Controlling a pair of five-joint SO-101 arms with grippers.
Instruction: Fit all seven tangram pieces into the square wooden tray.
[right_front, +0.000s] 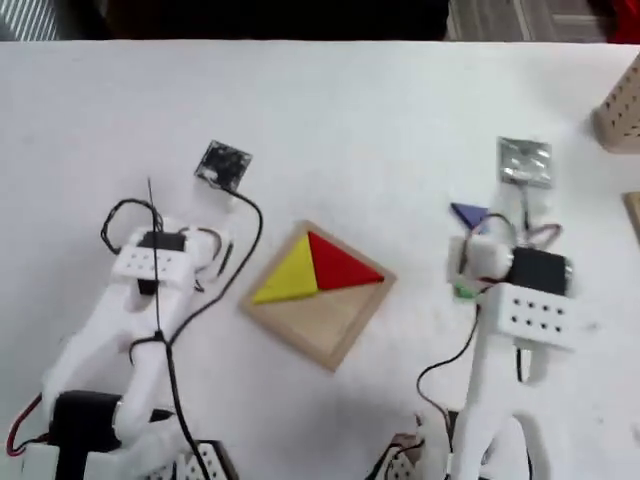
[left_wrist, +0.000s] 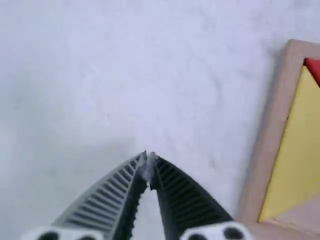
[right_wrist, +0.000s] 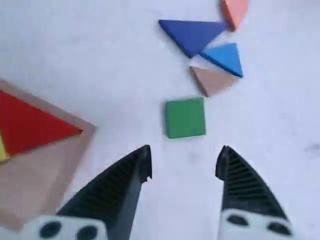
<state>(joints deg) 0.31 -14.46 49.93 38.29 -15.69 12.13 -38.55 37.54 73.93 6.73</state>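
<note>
The square wooden tray (right_front: 330, 335) lies turned like a diamond at the table's middle, holding a yellow triangle (right_front: 285, 273) and a red triangle (right_front: 340, 265). In the left wrist view my left gripper (left_wrist: 148, 159) is shut with nothing in it, over bare table beside the tray's edge (left_wrist: 267, 135). My right gripper (right_wrist: 182, 162) is open just short of a green square (right_wrist: 185, 117). Beyond the square lie a tan triangle (right_wrist: 212, 80), a light blue triangle (right_wrist: 224, 57), a dark blue triangle (right_wrist: 192, 34) and an orange piece (right_wrist: 234, 11). From above, the right arm (right_front: 520, 300) covers most of these pieces.
A dark square tag (right_front: 222, 165) with a cable lies behind the left arm. A shiny square tag (right_front: 524, 160) lies behind the right arm. A perforated wooden block (right_front: 620, 110) stands at the far right edge. Bare white table stretches along the back.
</note>
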